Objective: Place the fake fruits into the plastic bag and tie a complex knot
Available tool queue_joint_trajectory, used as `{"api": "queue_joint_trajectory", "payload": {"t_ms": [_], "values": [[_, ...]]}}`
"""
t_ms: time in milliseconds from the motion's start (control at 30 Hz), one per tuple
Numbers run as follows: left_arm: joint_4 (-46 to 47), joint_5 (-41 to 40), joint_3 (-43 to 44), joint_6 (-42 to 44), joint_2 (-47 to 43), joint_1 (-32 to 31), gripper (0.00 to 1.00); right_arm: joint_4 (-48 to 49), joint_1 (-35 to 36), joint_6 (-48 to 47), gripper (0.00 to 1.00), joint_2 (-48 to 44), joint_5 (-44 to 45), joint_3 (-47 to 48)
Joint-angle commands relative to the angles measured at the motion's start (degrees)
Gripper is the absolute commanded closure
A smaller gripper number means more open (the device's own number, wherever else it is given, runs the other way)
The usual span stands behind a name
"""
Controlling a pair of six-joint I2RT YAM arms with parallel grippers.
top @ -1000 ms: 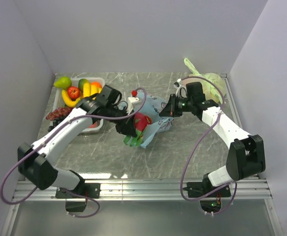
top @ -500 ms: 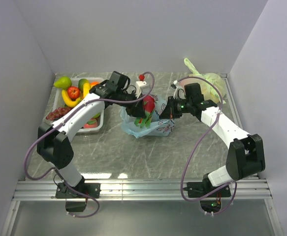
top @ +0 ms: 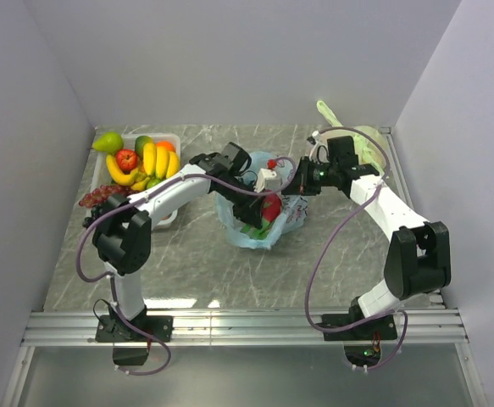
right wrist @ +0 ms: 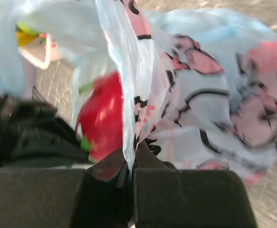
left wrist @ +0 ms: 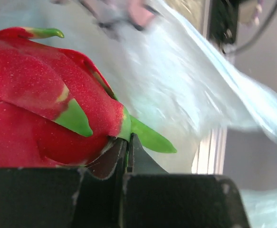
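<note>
A red dragon fruit with green scales is among the fake fruits; it sits in the open mouth of the light-blue plastic bag at mid-table. My left gripper is shut on one green scale of it; in the left wrist view the gripper pinches below the fruit, with bag film behind. My right gripper is shut on the bag's edge at its right side. In the right wrist view the gripper pinches the printed film, and the red fruit shows behind it.
A white tray at the back left holds bananas, a red apple and an orange; a green pear and dark grapes lie by it. A yellow-green tied bag sits at the back right corner.
My left arm has swung right, carrying the dragon fruit from in front of the bag into its mouth. My right gripper has kept its hold and shifted slightly back, and the bag now stands open.
</note>
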Motion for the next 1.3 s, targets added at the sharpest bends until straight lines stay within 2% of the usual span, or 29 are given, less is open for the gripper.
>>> {"api": "queue_joint_trajectory", "payload": {"t_ms": [0, 100, 267, 300, 400, 533, 567, 667, 700, 733, 767, 800, 900, 1133, 1267], "values": [[-8.48, 4.78, 5.95, 11.32, 1.91, -0.49, 1.0, 1.4, -1.04, 2.49, 1.0, -0.14, 0.99, 2.06], [-13.68, 4.96, 11.57, 17.56, 5.42, -1.63, 1.0, 2.19, -1.13, 3.54, 1.0, 0.04, 0.11, 0.65], [-21.85, 3.56, 18.97, 21.62, 13.14, -2.86, 0.99, 2.11, -1.04, 3.64, 1.0, -0.22, -0.69, -0.49], [-24.48, 2.77, 23.51, 25.02, 14.99, -3.3, 1.0, 1.67, -1.04, 3.2, 1.0, -0.75, 0.1, -0.58], [-32.5, -0.04, 29.51, 29.7, 20.54, -5.06, 1.0, 1.84, -1.31, 2.66, 1.0, -1.97, 0.11, -0.41], [-32.32, -1.89, 28.83, 30.59, 21.6, -5.5, 0.97, 0.97, -1.66, 2.14, 1.0, -2.68, -0.25, 0.04], [-33.29, -2.07, 28.39, 31.64, 21.87, -5.42, 0.94, 0.53, -1.75, 1.96, 1.0, -3.03, -0.07, -0.14], [-29.46, -2.86, 24.28, 30.78, 19.16, -4.19, 0.66, -0.78, -2.27, 1.09, 1.0, -3.13, 0.37, -1.02], [-27.6, -2.69, 22.69, 29.99, 17.58, -3.66, 0.5, -1.23, -2.36, 0.65, 1.0, -3.21, 0.37, -1.37], [-25.23, -2.6, 21.02, 29.02, 13.82, -2.79, 0.43, -1.67, -2.36, -0.14, 1.0, -3.3, 0.46, -1.55], [-22.95, -2.6, 17.96, 26.49, 11.87, -2.26, 0.23, -2.37, -2.45, -0.41, 1.0, -3.56, 0.55, -1.81], [-18.57, -2.68, 16.62, 25.25, 10.02, -1.82, 0.08, -2.55, -2.36, -0.76, 1.0, -3.83, 0.63, -2.07], [-11.88, -2.77, 14.76, 18.66, 4.21, 0.47, 0.05, -3.17, -2.36, -1.9, 1.0, -4.97, 0.72, -4.26], [-0.62, 4.6, 15.38, 2.31, -4.4, 10.48, 0.04, -3.17, -1.05, -4.54, 1.0, -8.04, 2.22, -8.75], [11.4, 3.92, 9.16, -11.72, -13.01, 17.42, 0.04, -1.41, 0.01, -3.84, 1.0, -9.01, 2.83, -9.9]]}}
